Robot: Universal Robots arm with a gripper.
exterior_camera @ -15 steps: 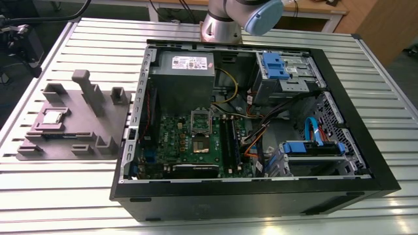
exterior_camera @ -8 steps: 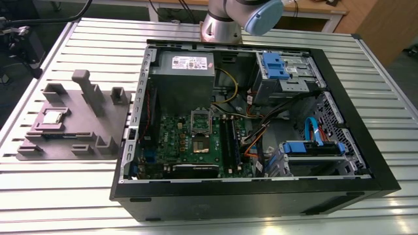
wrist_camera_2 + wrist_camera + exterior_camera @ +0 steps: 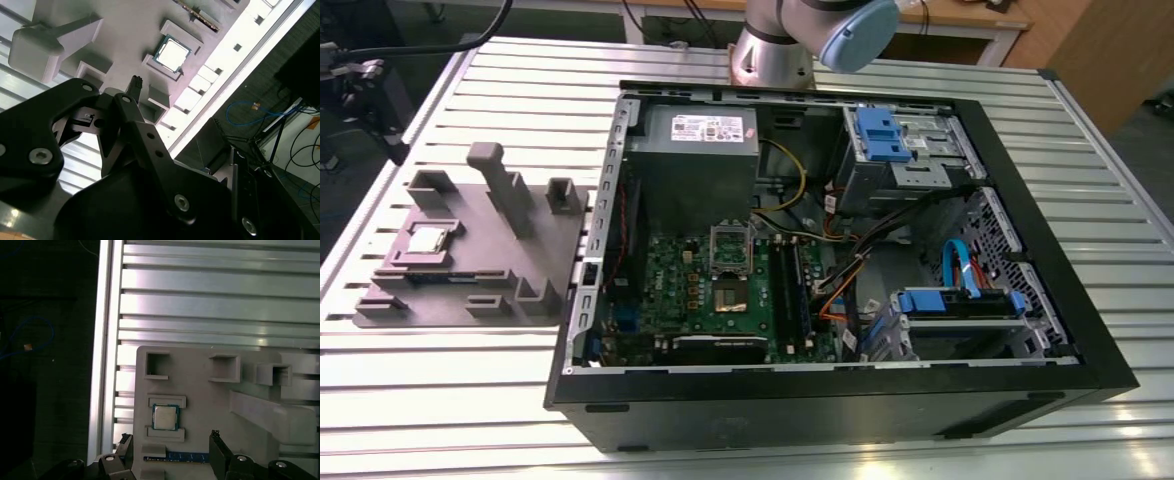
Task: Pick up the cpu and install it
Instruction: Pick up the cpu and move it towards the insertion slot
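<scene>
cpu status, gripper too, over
Gripper open, empty, apart from cpu. Chip sits in tray pocket, untouched. Nothing over it.

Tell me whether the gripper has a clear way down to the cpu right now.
Probably yes. The cpu lies uncovered in its recess on the grey holder, and the gripper hangs above it, open, with nothing between them. The holder's tall post stands off to one side.

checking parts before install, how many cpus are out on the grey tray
1. The cpu lies in a recess of the grey tray, to the exterior view's left of the open computer case. No other seems hidden.
</scene>
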